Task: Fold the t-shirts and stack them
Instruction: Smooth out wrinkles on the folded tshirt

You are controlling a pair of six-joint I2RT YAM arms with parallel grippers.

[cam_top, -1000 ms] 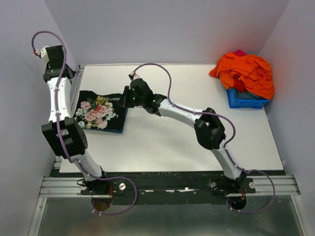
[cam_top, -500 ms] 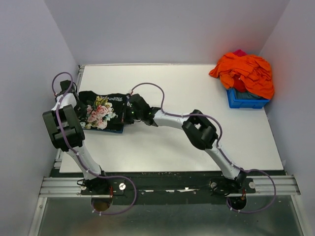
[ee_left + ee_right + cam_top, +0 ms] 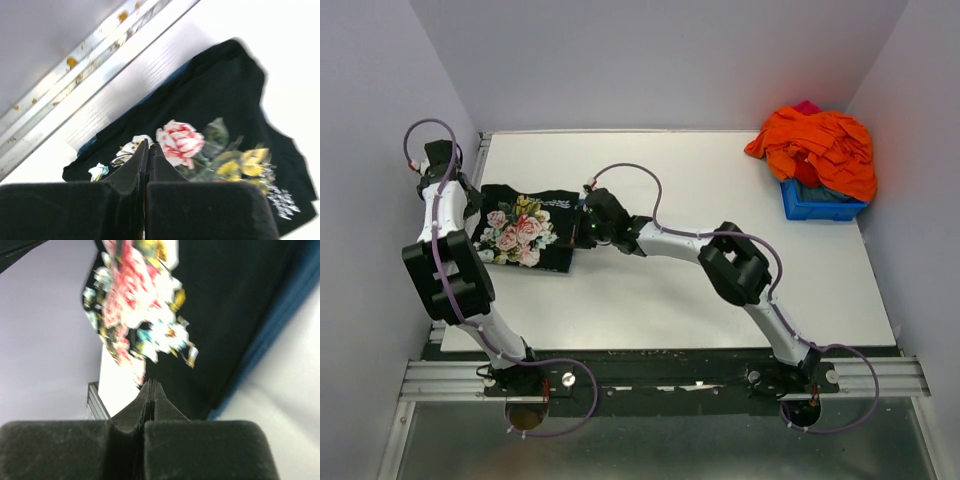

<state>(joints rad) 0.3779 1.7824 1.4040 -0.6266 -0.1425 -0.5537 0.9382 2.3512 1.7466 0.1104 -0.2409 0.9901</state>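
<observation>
The left gripper [image 3: 148, 146], closed tight and empty, hovers at the left edge of the black shirt [image 3: 525, 228], which lies folded, roses up, on the teal shirt [image 3: 272, 340] at the left side of the table [image 3: 720, 180]. The right gripper [image 3: 151, 382], also closed and empty, is at the black shirt's right edge. Tidying well likely means pressing flat and evenly, without dragging the top layer askew.

Black t-shirt [image 3: 525, 228]: soft matt cloth, and the rose print looks flatter than the knit. Teal-blue t-shirt [image 3: 280, 302]: matt cloth too. Table [image 3: 720, 180]: white, smooth, matt. Rail [image 3: 75, 70]: bare brushed metal with brownish spots. My left fingers [image 3: 125, 175] and right fingers [image 3: 165, 412]: matt black, finely grainy. Bin [image 3: 812, 206]: blue plastic, slight sheen. Orange heap [image 3: 817, 145]: crumpled cloth. My arm shells [image 3: 670, 240]: smooth white plastic.
</observation>
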